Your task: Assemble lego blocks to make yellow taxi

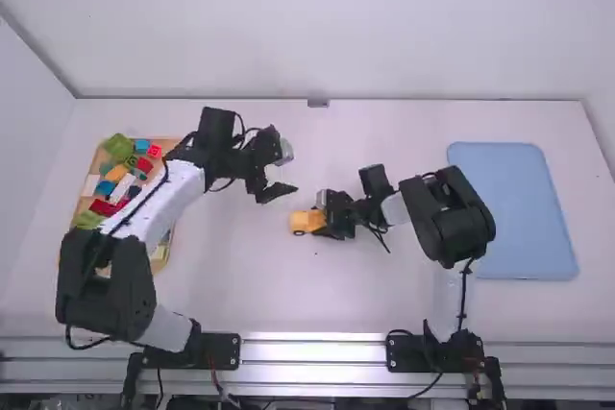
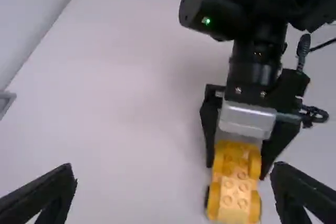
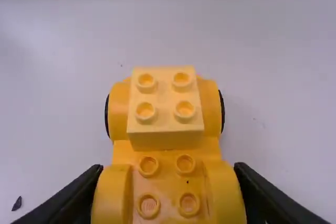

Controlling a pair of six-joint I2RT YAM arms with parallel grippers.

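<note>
My right gripper (image 1: 330,218) is low over the middle of the table, opening around the yellow wheeled car (image 1: 304,221). In the right wrist view, the fingers of my right gripper (image 3: 168,184) are beside the fenders at the near end of the car (image 3: 167,156). A lighter yellow block (image 3: 164,98) with studs sits on the far end, between the other two fenders. My left gripper (image 1: 277,191) hangs up and to the left of the car. In the left wrist view, my left gripper (image 2: 176,195) is open, and the car (image 2: 236,182) shows beyond its fingers, toward the right one.
A wooden tray (image 1: 161,254) of colourful blocks lies at the left, partly under the left arm. A blue mat (image 1: 519,199) lies at the right, beside the right arm. The two grippers are close together near the table's middle.
</note>
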